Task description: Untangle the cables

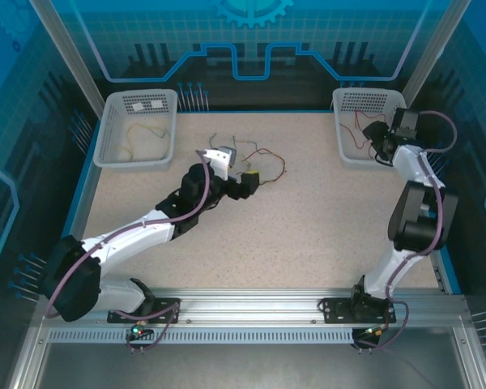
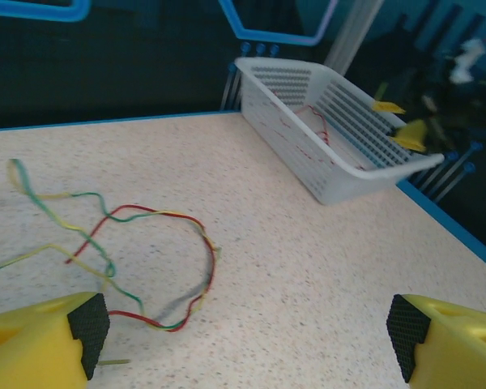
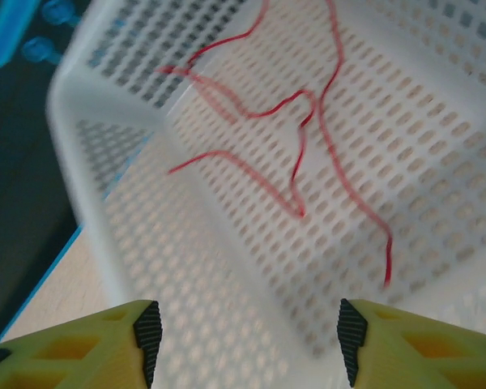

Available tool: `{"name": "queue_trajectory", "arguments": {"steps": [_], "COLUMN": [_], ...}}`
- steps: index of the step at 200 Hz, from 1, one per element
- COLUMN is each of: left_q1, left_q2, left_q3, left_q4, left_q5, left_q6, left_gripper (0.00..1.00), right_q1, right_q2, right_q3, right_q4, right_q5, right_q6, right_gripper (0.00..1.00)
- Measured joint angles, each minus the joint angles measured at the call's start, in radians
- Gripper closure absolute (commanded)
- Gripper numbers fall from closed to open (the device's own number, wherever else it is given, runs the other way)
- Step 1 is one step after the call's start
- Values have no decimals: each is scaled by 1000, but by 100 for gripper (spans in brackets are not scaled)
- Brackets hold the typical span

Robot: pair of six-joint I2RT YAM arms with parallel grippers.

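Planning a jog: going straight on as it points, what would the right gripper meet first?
The right gripper would probably meet the perforated inside of the white basket, near the red cables in it; depth is unclear.

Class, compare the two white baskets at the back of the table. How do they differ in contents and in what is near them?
The left basket holds a pale yellowish cable; the right basket holds red cables. The right gripper hangs open over the right basket, while the left gripper is away from the left basket, open by the tangle on the table. Both baskets are white, perforated and rectangular.
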Motion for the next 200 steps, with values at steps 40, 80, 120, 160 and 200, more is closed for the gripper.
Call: {"name": "queue_trajectory", "arguments": {"steps": [40,80,120,160,200], "left_q1": [95,124,124,124,124], "left_q2": [45,174,268,360,426], "left_q3": [-5,64,111,111,169], "left_q4": [-28,-87,-82,-72,-71], "left_q5": [30,78,118,122,116], "left_q6": [-87,-117,-144,-148,-122], "left_gripper": [13,21,26,36,55], "right_q1": [278,439,536,542,547], "right_q2": [-472,-618,-645,-659,-664], "right_q3": [-373,-761,-861,-875,-875], "right_q4": [251,505,540,609,624], "right_q5": [22,-41,-62,-66,-81], "right_q6": [-210,-368,-478,-499,-505], "right_gripper": [19,14,14,14,14]}}
